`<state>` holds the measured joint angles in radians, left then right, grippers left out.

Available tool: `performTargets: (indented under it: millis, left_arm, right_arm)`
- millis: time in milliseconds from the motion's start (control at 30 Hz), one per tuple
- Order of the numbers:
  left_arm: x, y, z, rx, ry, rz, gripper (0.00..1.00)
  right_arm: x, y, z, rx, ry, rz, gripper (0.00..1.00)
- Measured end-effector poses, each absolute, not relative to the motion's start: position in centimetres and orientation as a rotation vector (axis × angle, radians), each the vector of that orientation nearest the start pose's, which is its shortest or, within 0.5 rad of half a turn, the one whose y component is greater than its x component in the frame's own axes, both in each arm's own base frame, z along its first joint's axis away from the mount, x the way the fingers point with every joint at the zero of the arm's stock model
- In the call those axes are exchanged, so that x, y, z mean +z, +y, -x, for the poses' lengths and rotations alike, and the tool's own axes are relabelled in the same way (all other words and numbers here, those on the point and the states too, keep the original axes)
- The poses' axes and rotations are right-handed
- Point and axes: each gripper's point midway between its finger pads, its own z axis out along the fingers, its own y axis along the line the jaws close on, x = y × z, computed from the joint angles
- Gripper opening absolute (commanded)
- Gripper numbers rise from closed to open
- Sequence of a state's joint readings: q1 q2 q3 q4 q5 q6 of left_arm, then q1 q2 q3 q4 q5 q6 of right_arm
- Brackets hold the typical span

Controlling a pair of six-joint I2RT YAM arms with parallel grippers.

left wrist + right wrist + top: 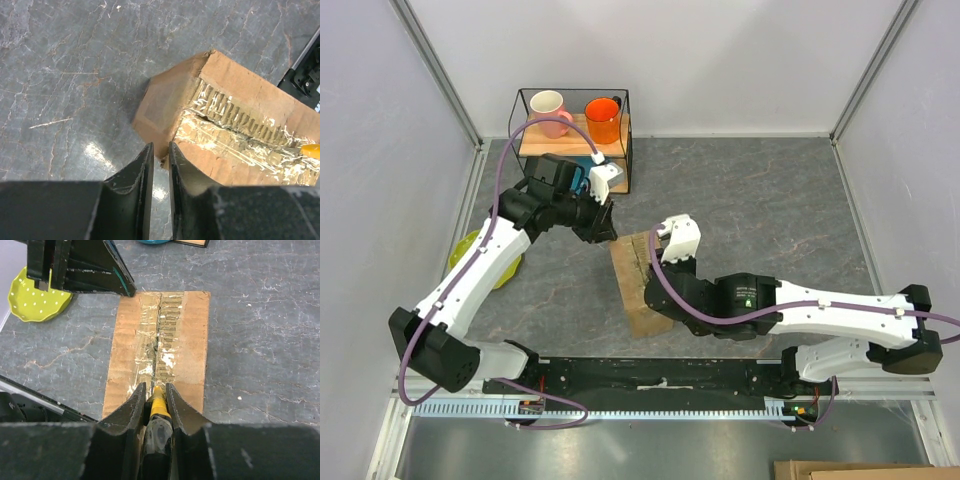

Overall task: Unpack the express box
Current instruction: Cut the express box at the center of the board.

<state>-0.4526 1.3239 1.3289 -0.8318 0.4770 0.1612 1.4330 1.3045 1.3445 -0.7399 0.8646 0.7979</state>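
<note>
Cardboard express box (638,290) lies on the grey marbled table (750,200) between both arms, taped seam upward. Right gripper (155,387) clamps a yellow utility knife (158,402) at the seam's near end. Left gripper (160,146), fingers narrowly parted and empty, sits just beside the box's far corner.

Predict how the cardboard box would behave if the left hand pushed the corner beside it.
The box would probably slide rather than tip: its long side rests on the smooth table. It likely stays stiff, being corrugated, though the torn tape seam may let the flaps give.
</note>
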Motion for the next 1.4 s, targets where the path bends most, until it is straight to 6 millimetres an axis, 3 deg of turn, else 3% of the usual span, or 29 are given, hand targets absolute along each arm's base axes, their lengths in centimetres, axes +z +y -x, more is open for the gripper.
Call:
performTargets:
  millis: [133,233,367,500,567,633,800,900,1167,1400]
  left_arm:
    - [23.3,-20.8,-25.8,-0.724,2.225,-0.935,0.02]
    - [23.7,-20.4,-25.9,-0.711,2.230,-0.944,0.11]
    - [26.2,-20.6,-26.3,-0.717,2.179,-0.958,0.29]
    - [29.2,-22.1,-26.1,-0.815,2.048,-1.013,0.32]
    - [29.5,-22.8,-25.8,-0.873,2.012,-1.044,0.34]
    - [29.0,-23.7,-26.0,-0.930,1.984,-1.071,0.35]
    - [25.2,-25.5,-26.6,-1.070,1.994,-1.146,0.36]
    - [23.1,-25.8,-25.4,-1.150,1.936,-1.245,0.36]
    - [24.8,-26.3,-23.1,-1.202,1.618,-1.432,0.38]
    - [24.4,-27.7,-21.8,-1.309,1.574,-1.483,0.39]
  right_arm:
    - [27.9,31.4,-15.5,0.431,2.028,0.235,0.00]
    - [27.7,31.3,-15.3,0.424,2.034,0.253,0.00]
    - [27.3,31.6,-15.3,0.404,2.036,0.284,0.00]
    - [27.2,32.2,-15.3,0.393,2.032,0.323,0.00]
    - [27.3,32.5,-15.3,0.395,2.029,0.340,0.00]
    - [27.4,32.8,-15.3,0.392,2.027,0.361,0.00]
    - [27.6,33.5,-15.2,0.390,2.024,0.396,0.00]
    - [27.6,33.7,-15.1,0.391,2.026,0.416,0.00]
    - [27.5,34.0,-14.5,0.401,2.030,0.450,0.00]
    - [27.3,33.9,-14.7,0.393,2.031,0.448,0.00]
